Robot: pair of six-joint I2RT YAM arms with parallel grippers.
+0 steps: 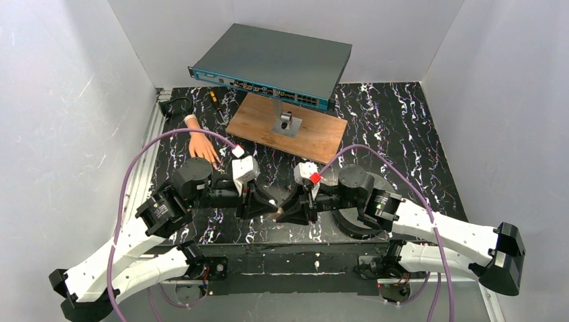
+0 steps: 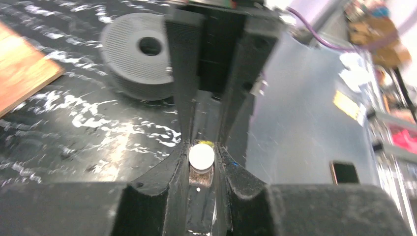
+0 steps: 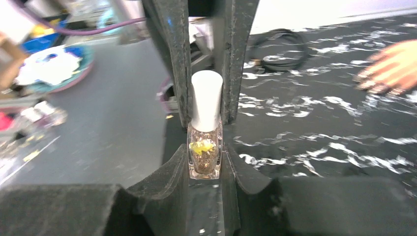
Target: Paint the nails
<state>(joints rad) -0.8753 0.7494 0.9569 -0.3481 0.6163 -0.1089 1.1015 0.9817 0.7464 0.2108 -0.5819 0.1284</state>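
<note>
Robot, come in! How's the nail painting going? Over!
Right gripper shut on polish bottle. Left gripper shut on its white cap, cap on. Mannequin hand back left, nothing on it.

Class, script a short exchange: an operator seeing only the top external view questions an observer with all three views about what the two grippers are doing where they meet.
Operator: The left gripper and right gripper meet mid-table, away from the mannequin hand. What is between them?
Observer: A small polish bottle; the right wrist view shows the right gripper clamped on its glass body.
Operator: And the left gripper?
Observer: The left wrist view shows it shut on the white cap, seen end-on.
Operator: Is the cap off?
Observer: No; the right wrist view shows it seated on the bottle.
</note>
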